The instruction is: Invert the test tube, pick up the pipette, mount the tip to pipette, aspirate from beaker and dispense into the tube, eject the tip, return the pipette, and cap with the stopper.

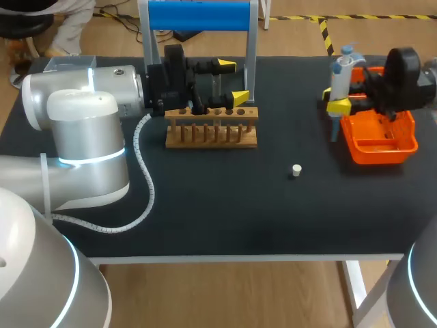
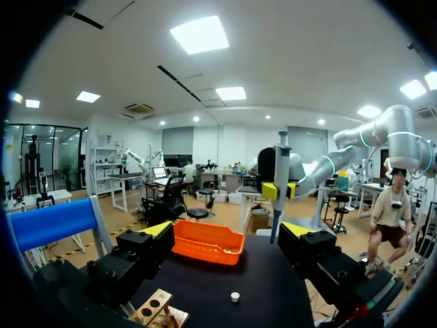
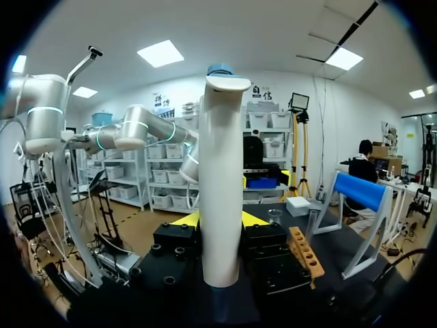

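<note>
My right gripper (image 1: 336, 102) is shut on the white-and-blue pipette (image 1: 339, 76), holding it upright over the left end of the orange tray (image 1: 379, 145). From the right wrist, the pipette (image 3: 220, 178) stands clamped between the yellow tips of that gripper (image 3: 220, 220). My left gripper (image 1: 233, 81) hangs open just behind the wooden rack (image 1: 212, 127), with a clear test tube (image 1: 217, 85) upright in the rack below it, untouched. In the left wrist view the left gripper (image 2: 229, 232) is open with nothing in it, facing the pipette (image 2: 280, 184). The small white stopper (image 1: 295, 170) lies on the black table.
A blue-topped metal stand (image 1: 199, 15) rises behind the rack. The orange tray (image 2: 208, 242) lies ahead of the left gripper, with the stopper (image 2: 235, 296) nearer. The rack (image 3: 305, 253) lies ahead of the right gripper, a clear vessel (image 3: 275, 216) beyond it.
</note>
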Tool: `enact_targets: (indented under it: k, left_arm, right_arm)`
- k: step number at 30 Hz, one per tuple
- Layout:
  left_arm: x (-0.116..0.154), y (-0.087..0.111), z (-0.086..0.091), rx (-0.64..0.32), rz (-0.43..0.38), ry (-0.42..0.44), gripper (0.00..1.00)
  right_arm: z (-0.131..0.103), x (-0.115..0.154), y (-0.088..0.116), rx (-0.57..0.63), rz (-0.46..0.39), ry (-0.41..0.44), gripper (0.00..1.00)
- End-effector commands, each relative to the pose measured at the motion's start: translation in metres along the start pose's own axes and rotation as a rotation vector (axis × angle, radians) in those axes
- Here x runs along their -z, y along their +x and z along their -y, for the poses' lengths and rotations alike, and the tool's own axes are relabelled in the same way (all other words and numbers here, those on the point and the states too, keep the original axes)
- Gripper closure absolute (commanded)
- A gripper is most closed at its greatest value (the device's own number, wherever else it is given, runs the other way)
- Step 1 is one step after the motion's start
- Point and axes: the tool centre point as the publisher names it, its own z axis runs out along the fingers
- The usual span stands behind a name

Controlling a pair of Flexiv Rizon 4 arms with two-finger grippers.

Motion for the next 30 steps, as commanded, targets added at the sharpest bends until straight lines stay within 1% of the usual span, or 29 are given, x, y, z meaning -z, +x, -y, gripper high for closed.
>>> enact_targets:
  k: [1,8,12,16,21,30]
  left_arm:
    - [-0.001,0.001,-0.001,-0.002,0.005,0.004,0.0]
    - [-0.001,0.001,-0.001,-0.002,0.005,0.004,0.0]
    - [-0.001,0.001,-0.001,-0.002,0.005,0.004,0.0]
    - [-0.001,0.001,-0.001,-0.002,0.005,0.004,0.0]
    - [-0.001,0.001,-0.001,-0.002,0.005,0.004,0.0]
    - [-0.001,0.001,-0.001,-0.002,0.005,0.004,0.0]
  right_arm:
    - [0.009,-0.023,-0.018,-0.007,-0.024,-0.022,1.0]
    - [0.012,-0.057,-0.035,-0.007,-0.038,-0.041,1.0]
    - [0.017,-0.073,-0.043,-0.011,-0.038,-0.045,1.0]
    - [0.025,-0.087,-0.046,-0.025,-0.045,-0.034,1.0]
    - [0.031,-0.098,-0.049,-0.031,-0.048,-0.027,1.0]
    - [0.035,-0.117,-0.054,-0.028,-0.066,-0.036,1.0]
